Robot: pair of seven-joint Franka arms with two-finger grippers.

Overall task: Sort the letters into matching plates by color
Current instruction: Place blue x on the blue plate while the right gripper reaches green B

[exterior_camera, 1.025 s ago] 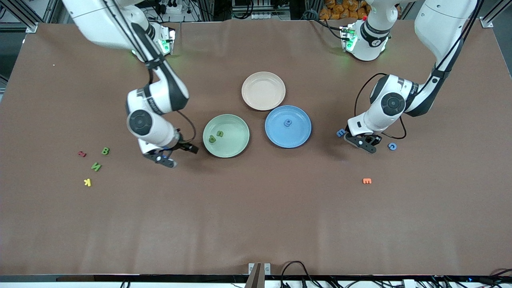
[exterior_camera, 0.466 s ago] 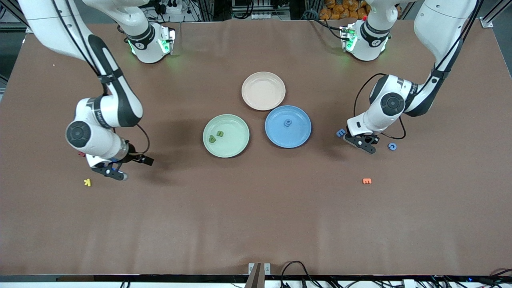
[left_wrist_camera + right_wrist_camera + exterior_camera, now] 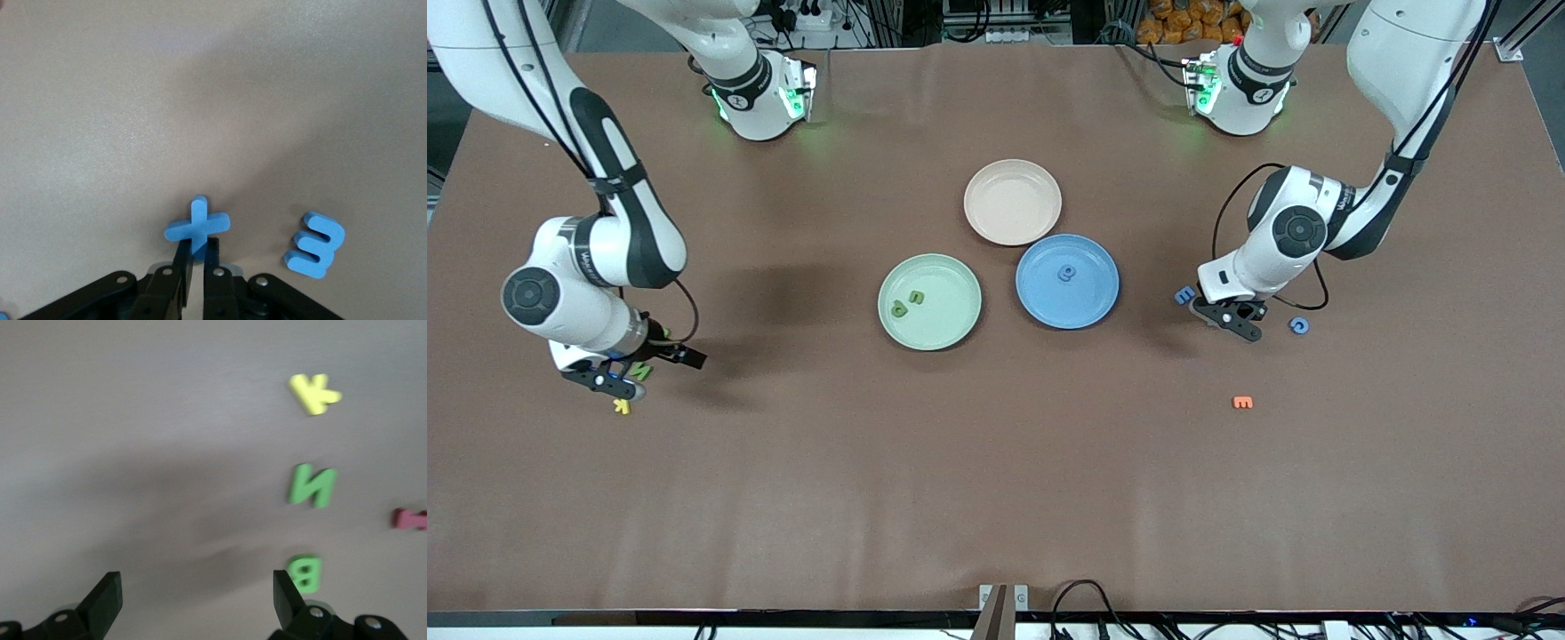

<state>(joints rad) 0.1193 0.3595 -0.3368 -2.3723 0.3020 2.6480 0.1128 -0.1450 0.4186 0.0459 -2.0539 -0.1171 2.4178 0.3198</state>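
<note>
Right gripper (image 3: 605, 380), fingers spread, empty, low over bare table beside green N (image 3: 312, 485) and yellow K (image 3: 622, 406); next: centre, descend, close.
Left gripper (image 3: 198, 261) pinches blue X (image 3: 197, 226) on table; next: lift, carry to blue plate (image 3: 1094, 302).
Green plate (image 3: 951, 324) holds two greens.

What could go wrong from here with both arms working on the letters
The left pincer pinches only the tip of the blue X, so it may slip out on lifting. The blue E lies close beside and could get nudged. The right pincer, open beside the green B, is off-center and might clip the N.
</note>
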